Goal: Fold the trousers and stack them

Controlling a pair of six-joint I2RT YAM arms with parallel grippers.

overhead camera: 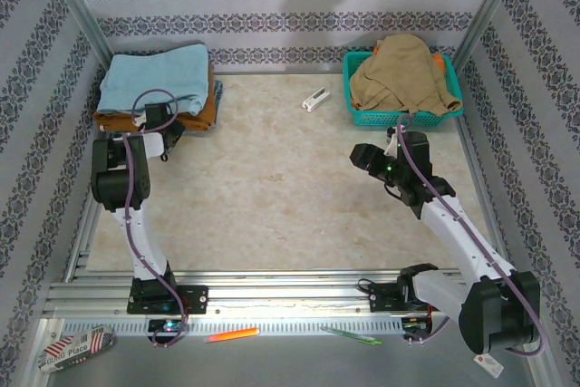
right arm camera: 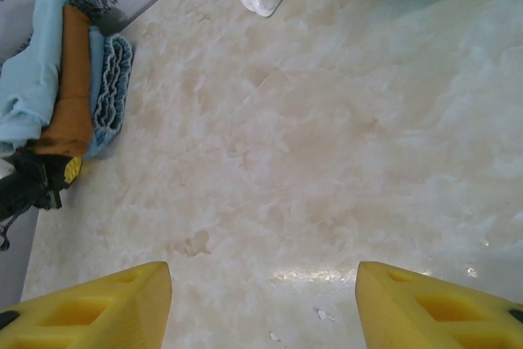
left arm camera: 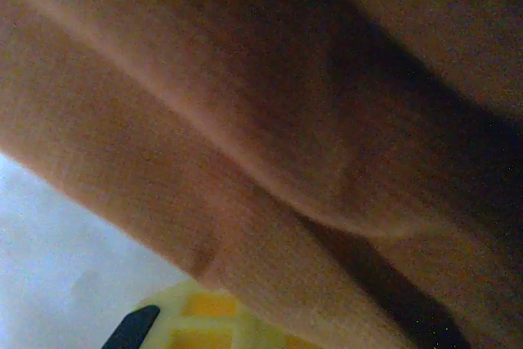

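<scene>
My left end effector (overhead camera: 156, 126) sits at the near edge of the clothes stack. Its wrist camera is up against the rust-orange garment (left arm camera: 245, 120) with one yellow finger (left arm camera: 216, 320) showing, and the gripper is shut. Just beyond it, the folded sky-blue trousers (overhead camera: 149, 74) lie on top, apparently stacked. My right end effector (right arm camera: 261, 304) hangs partly open over bare worktop (right arm camera: 310, 161), likely parked clear, with the teal basket (overhead camera: 426, 116) beyond it.
</scene>
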